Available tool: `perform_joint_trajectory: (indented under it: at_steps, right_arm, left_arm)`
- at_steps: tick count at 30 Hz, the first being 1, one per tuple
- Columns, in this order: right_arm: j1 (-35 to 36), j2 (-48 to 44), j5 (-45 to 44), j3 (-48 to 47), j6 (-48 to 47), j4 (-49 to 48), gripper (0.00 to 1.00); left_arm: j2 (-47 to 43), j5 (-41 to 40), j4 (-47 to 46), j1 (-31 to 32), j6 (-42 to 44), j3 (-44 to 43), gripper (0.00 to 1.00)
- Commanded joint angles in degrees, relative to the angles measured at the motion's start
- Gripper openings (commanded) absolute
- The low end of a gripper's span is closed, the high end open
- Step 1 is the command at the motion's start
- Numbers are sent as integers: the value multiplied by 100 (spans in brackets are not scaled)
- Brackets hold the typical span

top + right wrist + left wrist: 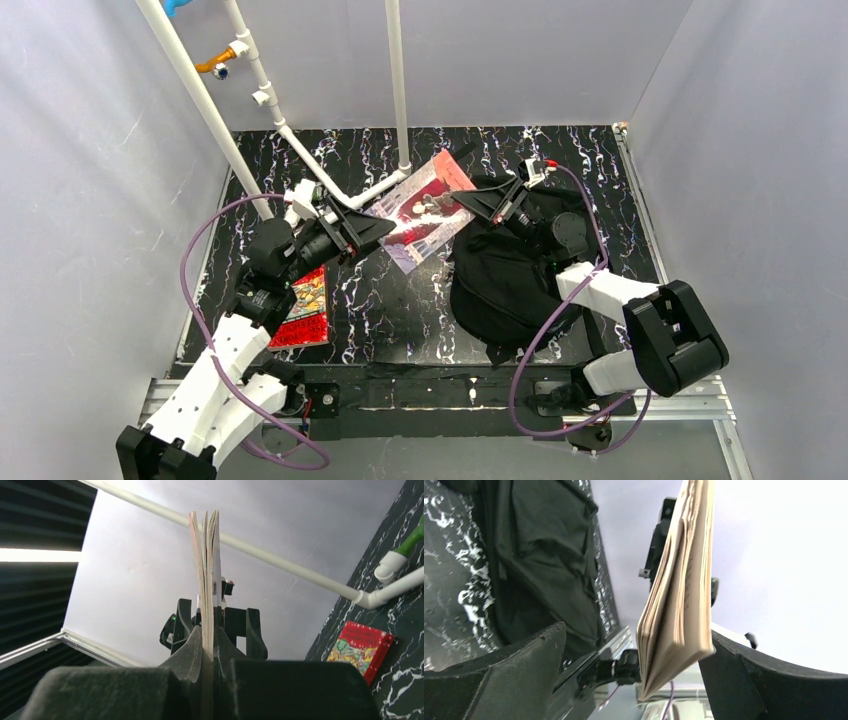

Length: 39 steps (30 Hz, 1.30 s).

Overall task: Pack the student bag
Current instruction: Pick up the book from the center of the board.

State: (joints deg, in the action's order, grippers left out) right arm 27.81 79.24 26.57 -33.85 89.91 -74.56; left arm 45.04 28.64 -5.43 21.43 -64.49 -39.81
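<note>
The right gripper (470,205) pinches a thin book (425,212); the student bag (505,285) lies just beside it, under the left arm; the left gripper (378,228) is spread around the book

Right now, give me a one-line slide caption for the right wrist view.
Right fingers clamped on a thin book, edge-on; a red book lies on the table.

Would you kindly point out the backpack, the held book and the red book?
backpack (505,280): top view, middle of its fabric.
held book (420,212): top view, cover's middle.
red book (362,650): right wrist view, front cover.
</note>
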Motion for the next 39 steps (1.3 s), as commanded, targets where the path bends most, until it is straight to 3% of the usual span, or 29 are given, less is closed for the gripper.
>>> perform_joint_trajectory:
  at_steps: [1,5,8,11,13,14,15,18,19,21,24,26,28,32,39]
  right_arm:
    - [105,92,-787,-288,235,-585,1]
    - [391,220,-1066,-321,250,-633,1]
    - [663,242,-1264,-303,120,-519,1]
    - [886,137,-1464,-195,-183,-255,1]
    - [901,-65,-1408,-209,-479,544,1]
    - [856,-189,-1306,-246,-745,1174,8]
    - [797,-277,-1130,-338,-1098,1916,26]
    - [597,-740,-799,-1080,-3731,5491,70]
    - [593,-843,-1168,-1523,-4646,6759,82]
    - [592,-1015,-1910,-1920,-6186,8629,96]
    - [608,-1182,-2265,-2168,-7960,10032,98]
    - [844,-1103,-2174,-2430,-8786,10759,98]
    - [1587,-1022,-3019,-2632,-9202,11351,98]
    - [2865,-953,-4498,-2690,-9246,11383,98]
    - [3096,53,-5786,-3166,-8970,11989,98]
  left_arm:
    - [-39,-626,-849,124,-781,243,98]
    - [-54,-1133,-1652,465,-1024,567,95]
    - [-99,-1538,-1757,735,-767,568,81]
    - [-145,-1685,-1761,812,-539,610,40]
    - [-304,-1892,-1755,810,-463,779,13]
    - [-433,-2034,-1691,816,-351,876,0]
    - [-567,-2197,-1361,815,-271,931,0]
    - [-954,-2969,390,810,79,642,0]
    - [-1052,-3340,1147,814,186,449,0]
    - [-1141,-3954,2424,810,270,68,0]
    - [-1098,-4632,3702,810,534,-487,0]
    - [-1004,-4745,3924,810,770,-644,0]
    - [-880,-4672,3923,811,823,-697,0]
    - [-534,-4335,3795,813,717,-752,0]
    - [-188,-3586,3650,810,396,-616,0]
